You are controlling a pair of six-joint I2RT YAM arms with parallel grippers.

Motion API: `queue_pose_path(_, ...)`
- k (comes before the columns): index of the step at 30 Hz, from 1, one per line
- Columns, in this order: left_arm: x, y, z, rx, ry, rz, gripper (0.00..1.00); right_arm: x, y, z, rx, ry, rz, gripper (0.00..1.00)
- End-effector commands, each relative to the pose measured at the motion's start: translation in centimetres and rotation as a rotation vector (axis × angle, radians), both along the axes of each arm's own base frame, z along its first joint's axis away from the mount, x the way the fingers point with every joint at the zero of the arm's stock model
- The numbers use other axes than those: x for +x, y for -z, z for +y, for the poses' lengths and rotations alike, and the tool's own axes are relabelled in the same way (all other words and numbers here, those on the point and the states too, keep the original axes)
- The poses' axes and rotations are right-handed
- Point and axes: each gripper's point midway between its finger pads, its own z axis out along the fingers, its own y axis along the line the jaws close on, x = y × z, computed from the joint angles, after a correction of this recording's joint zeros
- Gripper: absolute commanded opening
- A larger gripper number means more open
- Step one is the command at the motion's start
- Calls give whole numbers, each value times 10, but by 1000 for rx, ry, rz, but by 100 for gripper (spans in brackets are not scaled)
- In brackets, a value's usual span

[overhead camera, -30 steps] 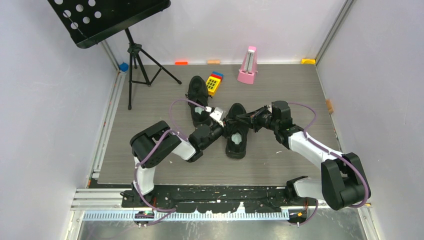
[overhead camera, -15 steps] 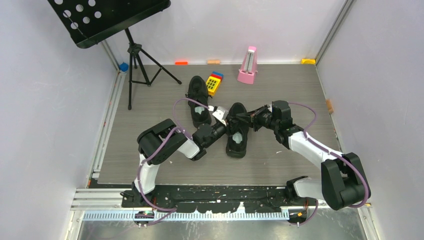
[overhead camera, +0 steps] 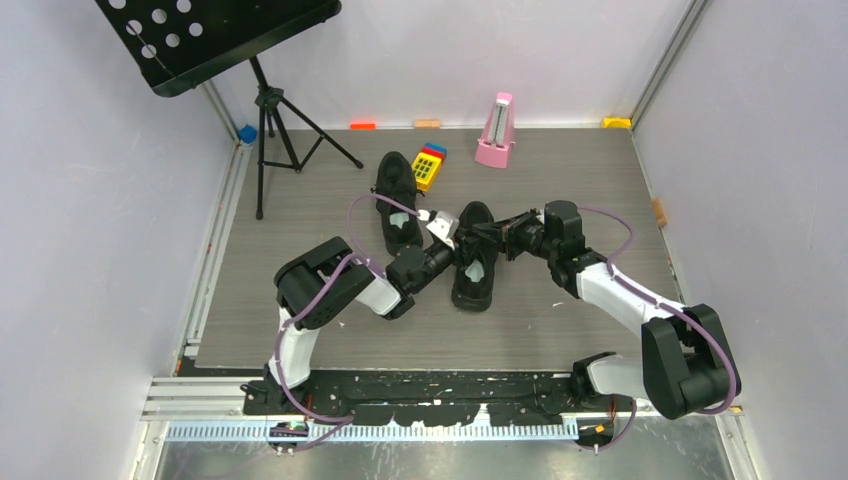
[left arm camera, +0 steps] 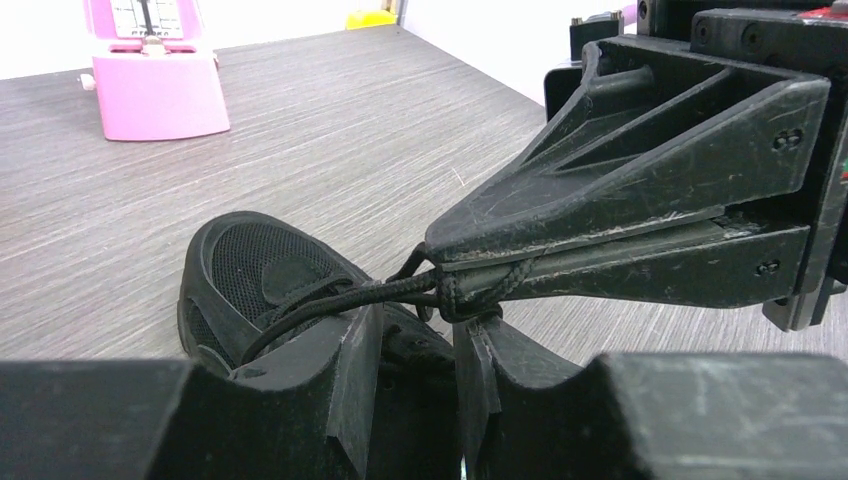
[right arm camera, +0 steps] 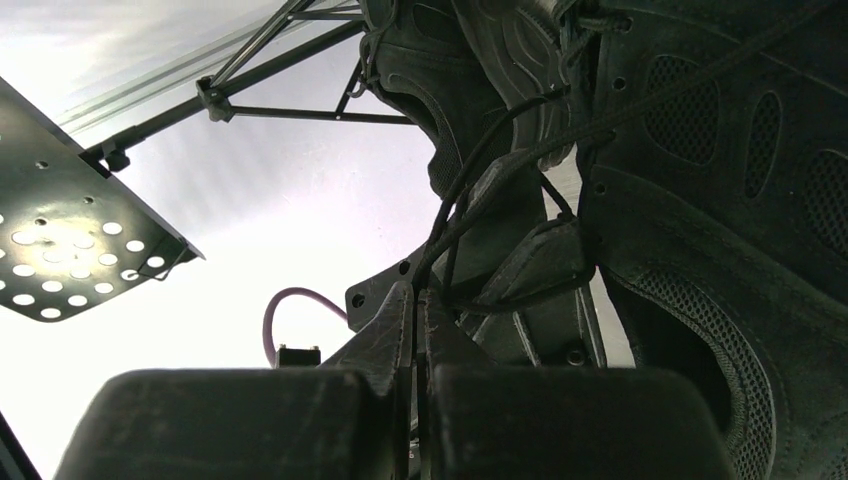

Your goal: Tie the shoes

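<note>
Two black shoes lie mid-table. One shoe (overhead camera: 397, 203) lies farther back on the left. The nearer shoe (overhead camera: 473, 268) sits between both grippers, and it also shows in the left wrist view (left arm camera: 255, 270) and the right wrist view (right arm camera: 720, 190). My right gripper (overhead camera: 484, 236) (right arm camera: 415, 300) is shut on its thin black lace (left arm camera: 350, 297), pulled taut from the shoe. The right gripper's closed fingers (left arm camera: 620, 220) show in the left wrist view. My left gripper (overhead camera: 447, 233) (left arm camera: 418, 320) is open just under that lace, its fingertips (left arm camera: 362, 330) on either side of the knot-like twist.
A black music stand (overhead camera: 268, 105) stands at the back left. A pink metronome (overhead camera: 495, 133) and a yellow toy with coloured buttons (overhead camera: 430, 165) stand behind the shoes. Small coloured blocks (overhead camera: 363, 126) line the far wall. Side rails edge the table.
My left arm has swung right and pushed its gripper in against the nearer shoe's lace. The right gripper has kept its hold and barely moved; the shoe shifted slightly away.
</note>
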Motion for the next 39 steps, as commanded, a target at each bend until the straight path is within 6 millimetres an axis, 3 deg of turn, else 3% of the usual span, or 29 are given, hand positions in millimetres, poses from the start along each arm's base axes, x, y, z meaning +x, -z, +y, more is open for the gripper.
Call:
queue_pose_path(1, 18, -34, 8, -38, -78, -90, 35, -1, -24, 2, 62, 9, -51, 0)
queue_pose_path(14, 18, -44, -2, -38, -45, -133, 34, -9, -4, -9, 58, 89, 46, 0)
queue_pose_path(21, 18, -49, -8, -35, -22, -160, 32, -7, -5, -6, 77, 75, 53, 0)
queue_pose_path(23, 19, -52, -9, -36, -19, -171, 27, -8, -4, -6, 80, 73, 57, 0)
queue_pose_path(27, 21, -58, -10, -36, -27, -193, 2, -8, -3, -5, 90, 70, 64, 0)
queue_pose_path(28, 22, -59, -10, -36, -29, -195, 0, -8, -3, -5, 91, 71, 59, 0)
queue_pose_path(35, 18, -56, -4, -29, -36, -182, 0, -5, -3, -7, 77, 83, 45, 0)
queue_pose_path(39, 14, -44, 3, 43, -33, -127, 0, 3, -6, -8, 38, 76, 10, 0)
